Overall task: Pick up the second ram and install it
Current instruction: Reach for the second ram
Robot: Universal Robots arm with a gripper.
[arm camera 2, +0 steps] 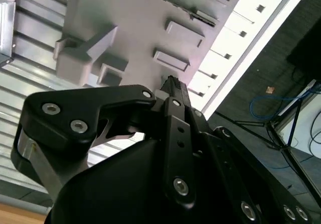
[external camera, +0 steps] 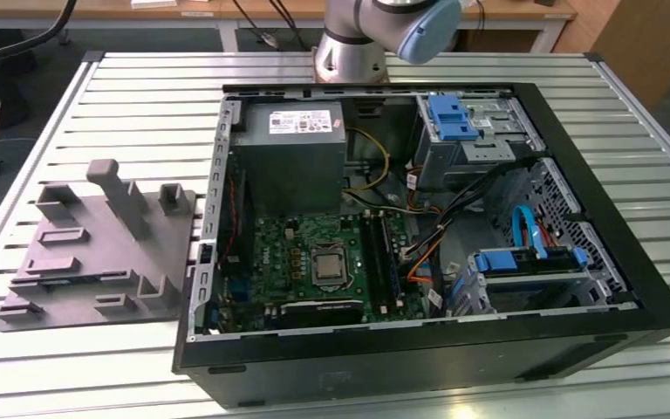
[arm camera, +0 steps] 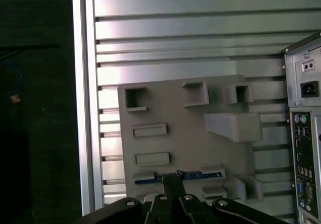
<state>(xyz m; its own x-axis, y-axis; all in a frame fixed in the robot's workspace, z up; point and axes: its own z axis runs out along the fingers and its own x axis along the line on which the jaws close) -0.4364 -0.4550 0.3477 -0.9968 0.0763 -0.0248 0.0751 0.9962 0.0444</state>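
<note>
The gripper (arm camera: 173,177) hangs over the grey holder tray (arm camera: 190,128), which lies on the slatted metal table (arm camera: 190,43) near its edge on the exterior view's left, just beside the back of the open computer case (external camera: 428,349). Its fingers are drawn together with nothing between them, as both wrist views show. The second ram (arm camera: 200,175), a thin blue-green strip, stands on edge in a narrow slot along one edge of the tray, and the fingertips line up with about its middle. As I judge it, the main risk is height and spread. Clenched fingers coming straight down would strike the strip's top edge instead of straddling it, and could chip the board or shove the loose tray across the table. A slightly skewed grip could also wedge the strip in its slot as it is lifted.
</note>
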